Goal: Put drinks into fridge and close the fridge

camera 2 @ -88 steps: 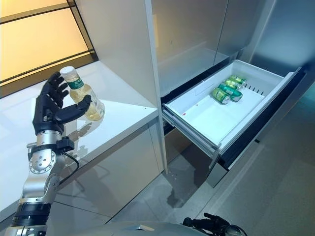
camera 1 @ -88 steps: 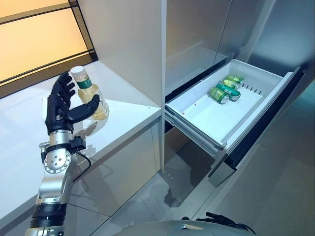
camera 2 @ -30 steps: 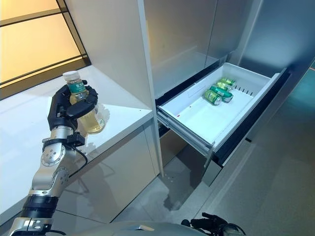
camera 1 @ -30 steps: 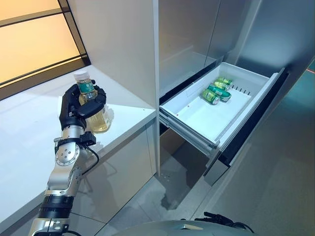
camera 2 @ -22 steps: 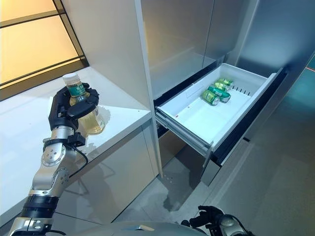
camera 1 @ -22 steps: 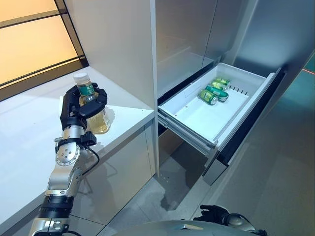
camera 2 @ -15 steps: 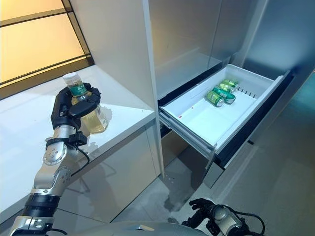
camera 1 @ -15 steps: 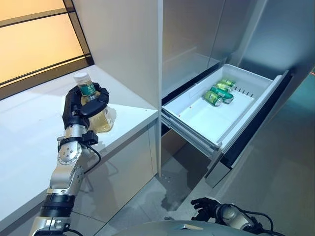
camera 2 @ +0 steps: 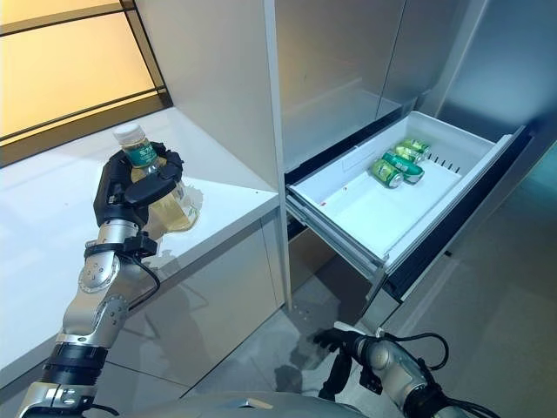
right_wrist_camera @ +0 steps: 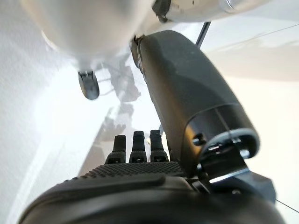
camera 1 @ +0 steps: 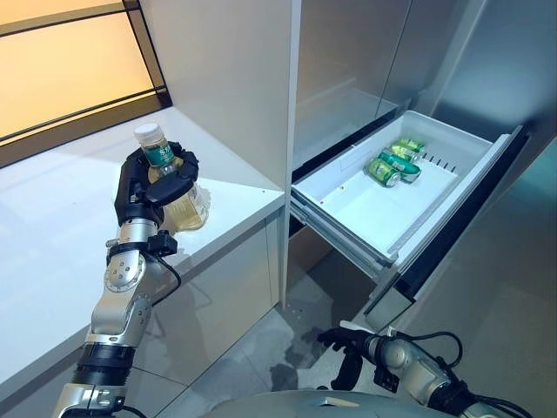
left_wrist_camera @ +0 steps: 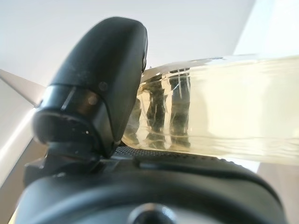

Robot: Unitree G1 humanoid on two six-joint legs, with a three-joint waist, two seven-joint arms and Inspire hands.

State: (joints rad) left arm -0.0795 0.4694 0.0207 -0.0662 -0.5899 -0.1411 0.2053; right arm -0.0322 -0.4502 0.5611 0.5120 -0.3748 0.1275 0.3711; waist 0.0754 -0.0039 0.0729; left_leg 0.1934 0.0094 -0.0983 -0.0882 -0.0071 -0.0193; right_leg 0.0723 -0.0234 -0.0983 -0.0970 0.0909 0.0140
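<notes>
The left hand [camera 1: 150, 187] was clamped around the bottle [camera 1: 171, 187] of pale drink, which stood on the white counter [camera 1: 52, 226] left of the open fridge drawer [camera 1: 396, 187]. Green cans [camera 1: 393, 162] lay at the drawer's far end, nothing between bottle and drawer but a white cabinet wall [camera 1: 226, 78]. The right hand [camera 2: 344, 341] hung near the drawer over grey floor [camera 1: 487, 305], fingers loosely apart, empty.

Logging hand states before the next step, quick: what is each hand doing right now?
Left hand: closed around the bottle on the counter.
Right hand: well above the floor, open, holding nothing.
</notes>
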